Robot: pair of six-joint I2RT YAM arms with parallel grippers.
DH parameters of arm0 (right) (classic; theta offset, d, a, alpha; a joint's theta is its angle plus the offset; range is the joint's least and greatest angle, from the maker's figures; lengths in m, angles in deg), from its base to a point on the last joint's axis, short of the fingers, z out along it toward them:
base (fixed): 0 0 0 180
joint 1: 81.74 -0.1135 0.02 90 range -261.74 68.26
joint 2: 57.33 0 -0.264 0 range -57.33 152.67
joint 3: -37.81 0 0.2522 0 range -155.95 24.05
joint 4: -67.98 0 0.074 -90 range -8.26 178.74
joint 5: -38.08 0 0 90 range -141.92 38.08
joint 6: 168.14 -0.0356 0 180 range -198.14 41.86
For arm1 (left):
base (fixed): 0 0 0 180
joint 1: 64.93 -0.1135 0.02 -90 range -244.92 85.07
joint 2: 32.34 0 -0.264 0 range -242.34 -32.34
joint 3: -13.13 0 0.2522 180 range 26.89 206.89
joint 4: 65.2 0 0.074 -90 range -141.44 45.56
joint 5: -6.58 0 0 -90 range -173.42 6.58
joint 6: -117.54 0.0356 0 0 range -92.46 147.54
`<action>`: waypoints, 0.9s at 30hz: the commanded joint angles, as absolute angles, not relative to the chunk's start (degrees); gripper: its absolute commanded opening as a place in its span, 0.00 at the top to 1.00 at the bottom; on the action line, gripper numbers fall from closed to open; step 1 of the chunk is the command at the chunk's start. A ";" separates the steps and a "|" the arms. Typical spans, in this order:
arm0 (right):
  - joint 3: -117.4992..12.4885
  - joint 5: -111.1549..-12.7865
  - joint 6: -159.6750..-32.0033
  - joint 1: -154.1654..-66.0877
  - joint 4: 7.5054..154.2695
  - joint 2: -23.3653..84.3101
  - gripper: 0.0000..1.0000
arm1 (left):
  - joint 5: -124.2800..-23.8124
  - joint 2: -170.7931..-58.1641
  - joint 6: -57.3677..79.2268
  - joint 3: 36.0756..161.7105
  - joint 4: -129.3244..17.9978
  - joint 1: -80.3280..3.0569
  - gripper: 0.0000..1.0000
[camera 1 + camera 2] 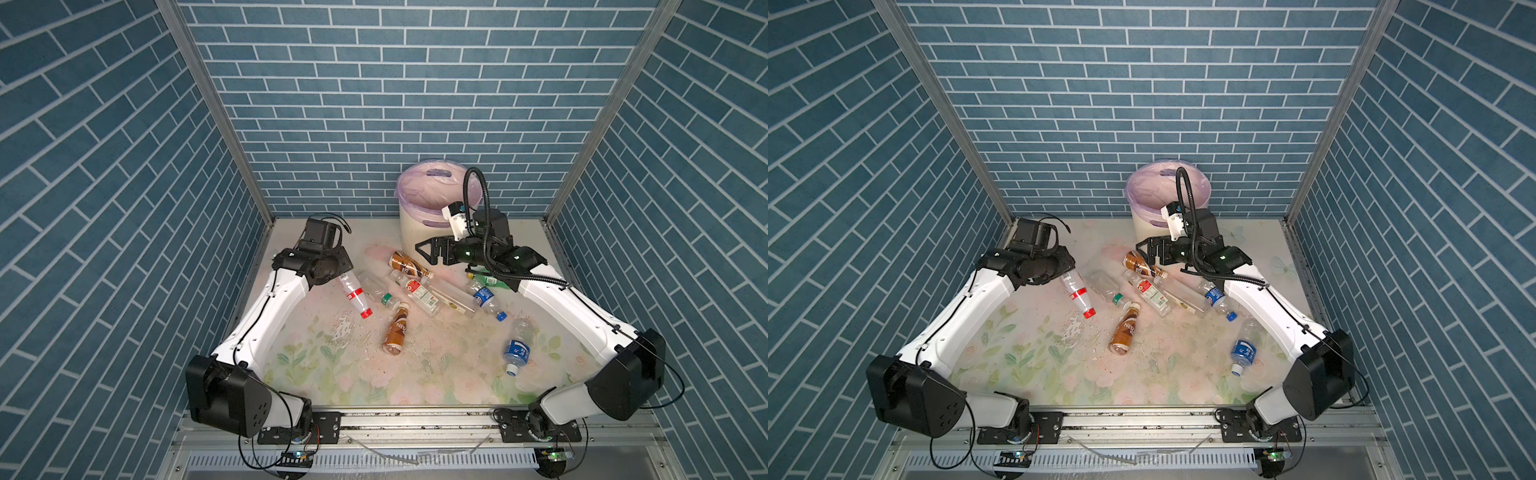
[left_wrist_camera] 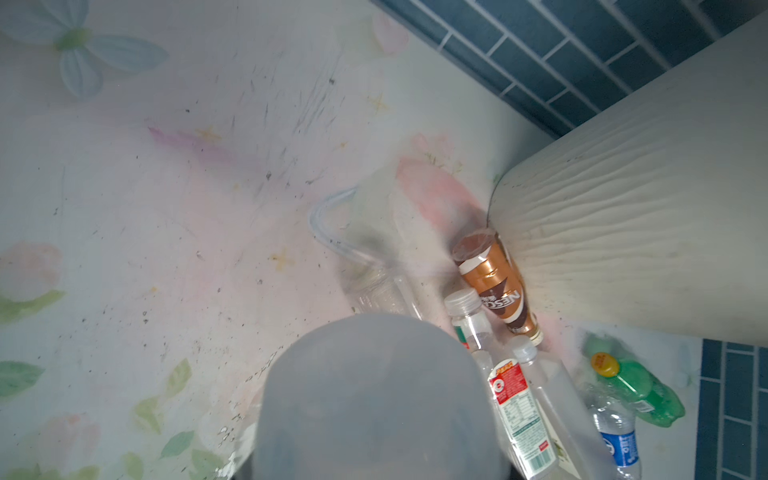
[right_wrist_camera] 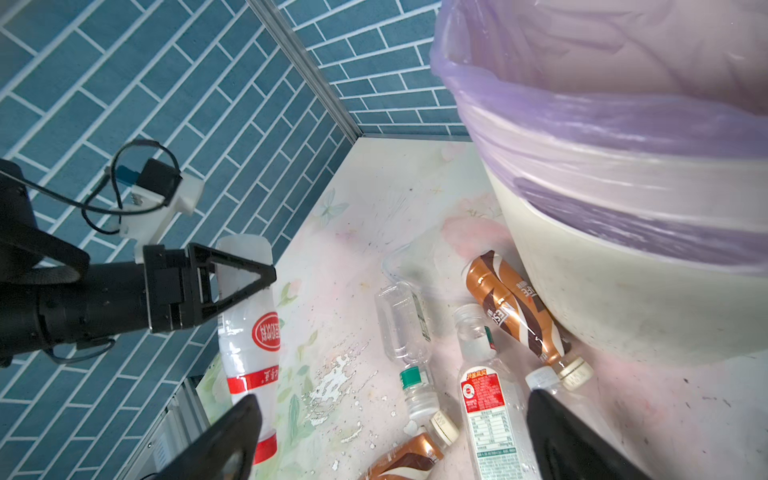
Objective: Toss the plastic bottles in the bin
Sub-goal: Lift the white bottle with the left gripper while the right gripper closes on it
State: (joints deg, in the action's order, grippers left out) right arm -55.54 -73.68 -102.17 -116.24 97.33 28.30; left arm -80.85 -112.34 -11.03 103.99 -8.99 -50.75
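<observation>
My left gripper (image 3: 249,276) is shut on the base end of a clear bottle with a red label and red cap (image 1: 354,294), which slants cap-down over the left of the table. Its frosted base (image 2: 374,399) covers the bottom middle of the left wrist view and hides the fingers. My right gripper (image 1: 424,251) stands open beside the bin (image 1: 415,237), above a brown bottle (image 1: 409,266) that lies against the bin's foot. The bin (image 3: 623,299) is cream, ribbed, with a lilac liner. Several plastic bottles lie in a heap: a red-and-white labelled one (image 1: 419,292), a green-capped one (image 1: 381,294), a blue-labelled one (image 1: 484,297).
A second brown bottle (image 1: 395,334) lies mid-table and another blue-labelled bottle (image 1: 517,353) at the right front. A green bottle (image 1: 487,281) lies under the right arm. Blue tiled walls close in the back and both sides.
</observation>
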 commanded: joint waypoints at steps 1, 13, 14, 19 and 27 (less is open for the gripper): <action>-59.55 -77.75 -102.92 -116.68 95.17 30.20 0.01 | -76.03 -114.50 -8.92 109.45 -9.34 -51.39 0.42; -69.56 -80.82 -102.65 -117.01 96.38 33.39 0.01 | -68.22 -117.11 -16.21 117.83 -27.28 -50.92 0.40; -69.73 -80.92 -102.81 -117.05 96.11 33.46 0.01 | -68.21 -117.32 -16.23 118.47 -27.96 -50.71 0.40; -71.38 -81.80 -103.19 -117.82 95.68 34.59 0.01 | -67.71 -119.79 -17.02 122.95 -29.26 -49.16 0.41; -71.63 -81.42 -105.41 -118.56 92.11 36.34 0.01 | -66.66 -123.79 -18.32 128.00 -31.18 -44.60 0.41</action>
State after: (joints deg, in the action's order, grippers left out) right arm -69.23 -80.26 -103.24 -118.26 95.13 35.47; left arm -68.06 -122.68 -17.59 126.05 -29.51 -45.61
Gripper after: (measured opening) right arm 0.993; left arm 0.592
